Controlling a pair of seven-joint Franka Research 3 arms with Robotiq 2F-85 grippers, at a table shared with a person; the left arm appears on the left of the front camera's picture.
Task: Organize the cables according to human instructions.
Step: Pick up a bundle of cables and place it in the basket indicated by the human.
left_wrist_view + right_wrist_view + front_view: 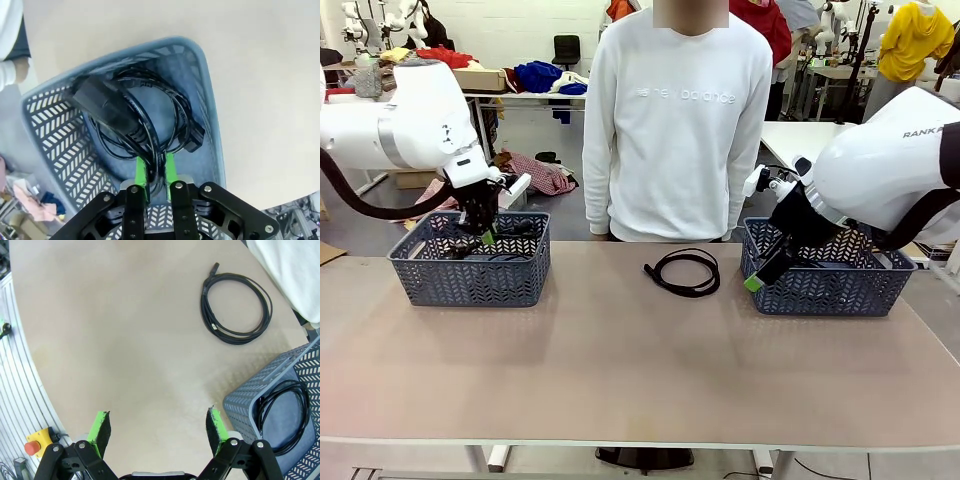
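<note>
Left pincer (155, 165) eased open around a limp, light cable (142, 127) across its bundled strands; right pincer (158, 416) gaped wide above the counter (125, 330).

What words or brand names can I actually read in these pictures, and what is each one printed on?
"RANKA": grey letters on the white right arm, cut off by the black band around it.
"new balance": faint raised letters across the chest of the person's white sweatshirt, barely legible.
Black cable and yellow box with a red button: no readable print.
</note>
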